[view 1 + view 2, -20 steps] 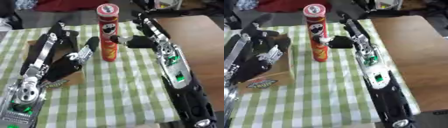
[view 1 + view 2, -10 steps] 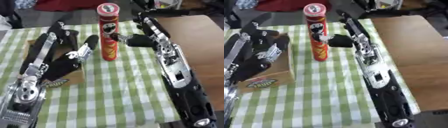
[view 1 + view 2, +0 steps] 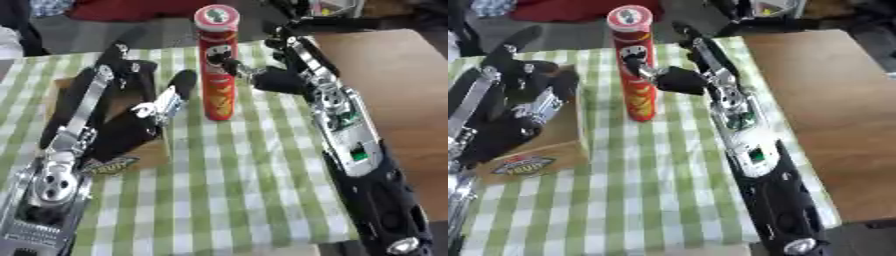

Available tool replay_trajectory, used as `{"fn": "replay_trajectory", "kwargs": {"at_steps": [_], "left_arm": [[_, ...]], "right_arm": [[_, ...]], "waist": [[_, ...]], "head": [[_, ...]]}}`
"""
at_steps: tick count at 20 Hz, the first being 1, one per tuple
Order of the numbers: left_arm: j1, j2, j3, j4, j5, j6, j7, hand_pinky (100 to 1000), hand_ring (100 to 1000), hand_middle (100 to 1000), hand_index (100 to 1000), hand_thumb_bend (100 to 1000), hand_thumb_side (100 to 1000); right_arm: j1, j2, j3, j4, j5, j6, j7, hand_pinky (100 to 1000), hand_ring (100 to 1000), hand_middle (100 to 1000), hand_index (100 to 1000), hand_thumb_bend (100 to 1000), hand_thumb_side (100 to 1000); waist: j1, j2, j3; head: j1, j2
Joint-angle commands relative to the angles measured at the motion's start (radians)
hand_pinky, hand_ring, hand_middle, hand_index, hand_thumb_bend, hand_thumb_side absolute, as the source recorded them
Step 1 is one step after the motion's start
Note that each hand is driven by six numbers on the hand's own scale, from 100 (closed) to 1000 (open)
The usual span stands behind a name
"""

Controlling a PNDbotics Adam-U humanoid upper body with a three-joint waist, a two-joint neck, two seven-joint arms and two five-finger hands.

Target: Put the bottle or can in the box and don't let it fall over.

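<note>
Can upright on checked cloth, right hand open beside it.

Glossy can, seemingly cardboard box, cloth tablecloth.

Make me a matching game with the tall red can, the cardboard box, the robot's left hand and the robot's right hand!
Things:
1. red can
2. cardboard box
3. left hand
4. right hand

States:
A. fingers open by the can's side
B. stands upright on the checked cloth
C. rests over the box
D. lies under the left arm

Pairs: 1-B, 2-D, 3-C, 4-A
</note>
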Motion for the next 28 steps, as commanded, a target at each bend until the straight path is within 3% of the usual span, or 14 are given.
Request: {"fn": "replay_trajectory", "kwargs": {"at_steps": [1,28], "left_arm": [[-0.006,0.002,0.006,-0.021,-0.005,0.005,0.000,860,824,307,990,433,643],[-0.012,-0.010,0.019,-0.009,-0.016,0.011,0.012,861,827,294,1000,420,658]], "right_arm": [[-0.008,-0.005,-0.004,-0.006,-0.004,0.001,-0.001,1000,1000,1000,1000,512,384],[-0.039,-0.010,-0.004,0.029,0.018,-0.015,0.040,1000,1000,1000,1000,446,455]], "waist": [[0.000,-0.006,0.003],[0.002,0.039,0.018]], "head": [[0.006,-0.004],[0.013,-0.040]]}}
